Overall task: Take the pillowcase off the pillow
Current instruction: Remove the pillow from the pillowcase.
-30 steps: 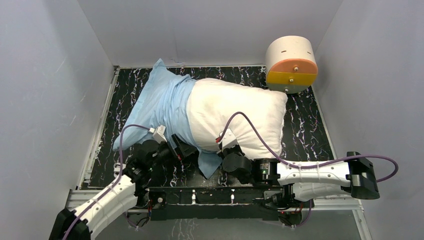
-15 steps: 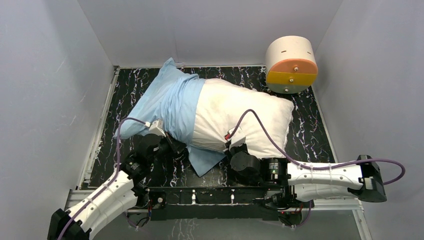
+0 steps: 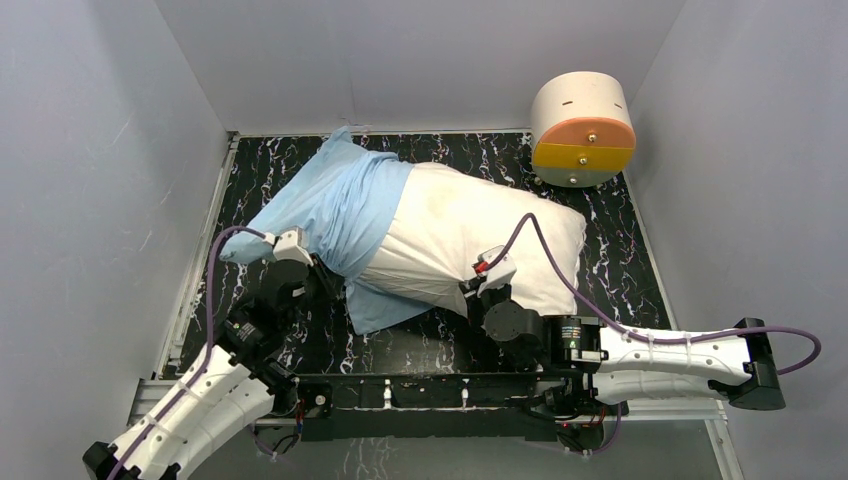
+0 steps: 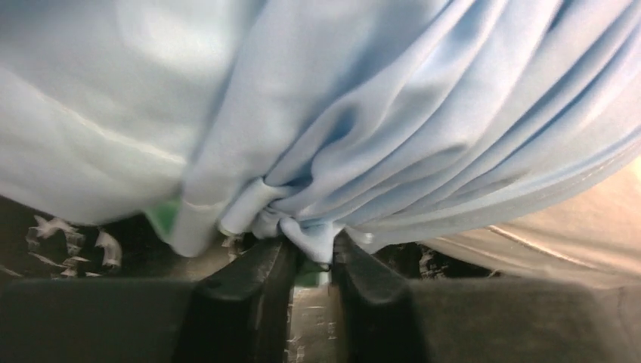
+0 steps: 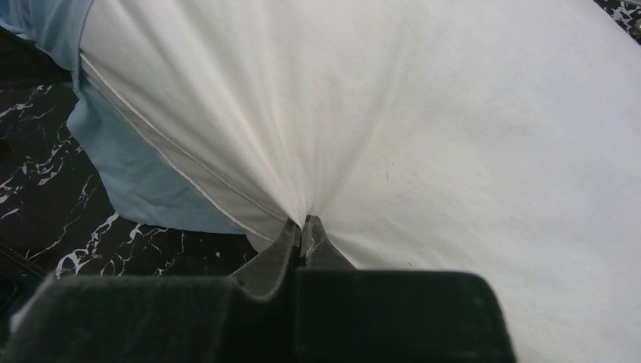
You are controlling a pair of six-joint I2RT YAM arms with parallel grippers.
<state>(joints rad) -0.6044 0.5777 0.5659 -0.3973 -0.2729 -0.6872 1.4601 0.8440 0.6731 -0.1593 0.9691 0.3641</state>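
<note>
Slightly apart, the left fingers [image 4: 264, 276] sit around a bunched fold at the near edge of the light blue pillowcase [image 4: 363, 113]. The right fingers [image 5: 289, 243] pinch the near edge of the white pillow [image 5: 453, 136]. It lies beyond both, long axis left to right across the counter [image 3: 625, 255], its cased end pointing far-left, its bare end right.

Plain grey walls [image 3: 110, 150] enclose a black, white-veined tabletop [image 3: 615, 275] on three sides. A cream-and-orange drum [image 3: 582, 128] sits at its far right corner under even light.
</note>
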